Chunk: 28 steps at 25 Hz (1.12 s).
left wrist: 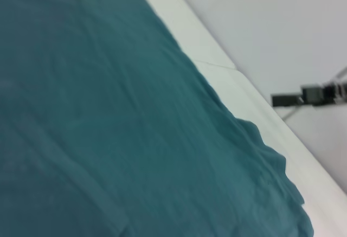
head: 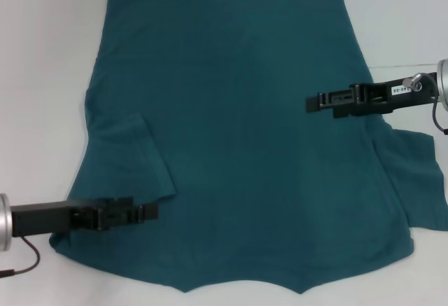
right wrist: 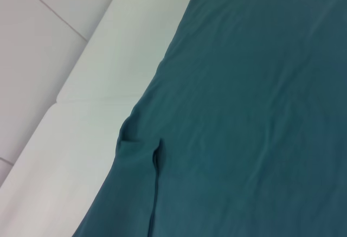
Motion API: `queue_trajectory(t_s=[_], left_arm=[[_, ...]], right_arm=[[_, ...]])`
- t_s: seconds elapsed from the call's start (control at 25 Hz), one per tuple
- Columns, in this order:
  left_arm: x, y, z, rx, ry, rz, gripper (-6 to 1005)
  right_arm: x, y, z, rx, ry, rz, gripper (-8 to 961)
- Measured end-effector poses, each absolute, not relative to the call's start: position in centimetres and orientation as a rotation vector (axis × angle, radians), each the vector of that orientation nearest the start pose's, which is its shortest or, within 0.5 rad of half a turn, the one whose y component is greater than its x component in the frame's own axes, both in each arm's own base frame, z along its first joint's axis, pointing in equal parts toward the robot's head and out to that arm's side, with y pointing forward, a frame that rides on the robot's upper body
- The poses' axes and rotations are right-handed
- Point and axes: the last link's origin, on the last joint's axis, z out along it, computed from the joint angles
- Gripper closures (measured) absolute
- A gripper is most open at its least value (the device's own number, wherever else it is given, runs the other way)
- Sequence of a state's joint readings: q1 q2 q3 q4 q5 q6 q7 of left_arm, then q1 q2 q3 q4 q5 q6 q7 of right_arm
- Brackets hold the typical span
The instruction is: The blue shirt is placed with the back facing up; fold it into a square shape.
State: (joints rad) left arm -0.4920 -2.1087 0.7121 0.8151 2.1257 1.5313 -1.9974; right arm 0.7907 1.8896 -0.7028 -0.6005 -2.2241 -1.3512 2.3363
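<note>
The blue shirt (head: 245,131) lies spread flat across the white surface (head: 42,54), plain side up, hem at the far edge and collar notch toward the robot. One fold looks done already: the sleeve on the robot's left (head: 133,162) is turned in over the body of the shirt, its edge running diagonally across the cloth. The sleeve on the right (head: 420,176) is another story; it sticks out sideways onto the surface, unfolded.

The left end effector (head: 148,212) hovers low near the collar-side corner, just beside that tucked sleeve, fingers pointing inward over the fabric. They are spread apart with no cloth between them, so I call it open and empty. The right end effector (head: 313,101) reaches in from the other side over the shirt's mid-body, above the loose sleeve, also open at the tip and holding nothing as far as I can see. The left wrist view catches it far off (left wrist: 284,99) past the shirt's rumpled edge.

Progress, then: early. By my reading one sleeve is in; the other sleeve, the side panels, and the lengthwise folds that make a square remain. The right wrist view shows a small crease (right wrist: 154,155) near the shirt's edge, which may need smoothing.
</note>
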Motion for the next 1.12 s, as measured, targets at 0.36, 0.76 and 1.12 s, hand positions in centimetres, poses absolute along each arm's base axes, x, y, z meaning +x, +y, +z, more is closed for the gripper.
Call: queue_trajectory(t_s=[0.36,0.76,1.12], left_arm=[[-27.2,33.1,0.2,-2.503,-1.402,-0.619,186],[-27.6,33.4,0.8,-2.439,-1.418,-0.661,186],[-27.3,33.9,0.7,-2.423,-1.429,-0.666,186]], right_arm=[[25.7,40.8,8.1,-2.335,1.58,0.403,22],[31.6,36.7,14.1,-2.052,1.797,0.486,43],[35.4,34.7,14.8,-1.859,1.926,0.367,136]])
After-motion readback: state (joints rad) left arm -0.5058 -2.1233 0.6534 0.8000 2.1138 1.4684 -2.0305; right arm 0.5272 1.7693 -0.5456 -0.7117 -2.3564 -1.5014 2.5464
